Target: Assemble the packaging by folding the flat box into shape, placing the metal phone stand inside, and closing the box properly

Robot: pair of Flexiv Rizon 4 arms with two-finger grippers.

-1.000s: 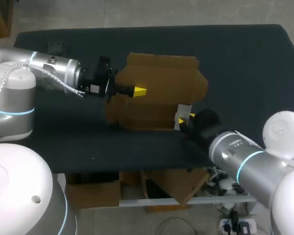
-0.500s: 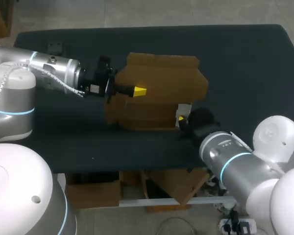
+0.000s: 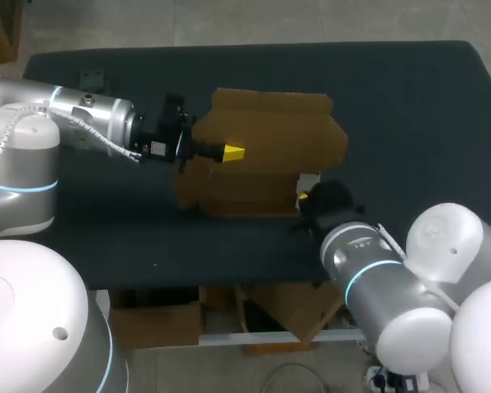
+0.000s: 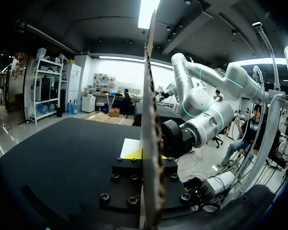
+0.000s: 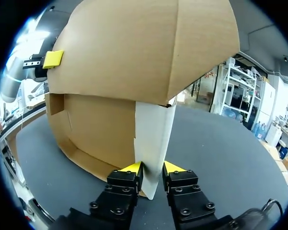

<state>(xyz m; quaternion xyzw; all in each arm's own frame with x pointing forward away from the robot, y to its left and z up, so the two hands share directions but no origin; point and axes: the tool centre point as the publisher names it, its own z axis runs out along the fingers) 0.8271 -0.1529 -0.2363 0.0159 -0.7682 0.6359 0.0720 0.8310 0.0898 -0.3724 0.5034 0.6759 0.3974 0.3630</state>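
The brown cardboard box [image 3: 266,147] stands partly folded at the middle of the table. My left gripper [image 3: 233,152] reaches in from the left and is shut on an upright brown panel [image 4: 151,120], seen edge-on between its fingers in the left wrist view. A white flap [image 5: 153,134] hangs down at the box's near right corner. My right gripper [image 5: 153,167] is open around the flap's lower end, one yellow tip on each side. In the head view the right gripper [image 3: 304,197] sits at that same corner, mostly hidden by its own wrist. No phone stand shows inside the box.
A small dark grey object [image 3: 92,79] lies at the table's far left corner. The dark table top [image 3: 409,115] is bare to the right of the box. My right arm's elbow [image 3: 442,241] hangs over the front edge.
The right gripper has turned at the white flap, its fingers still apart, and the right arm's elbow has swung left along the front edge. The left arm and the box have stayed put.
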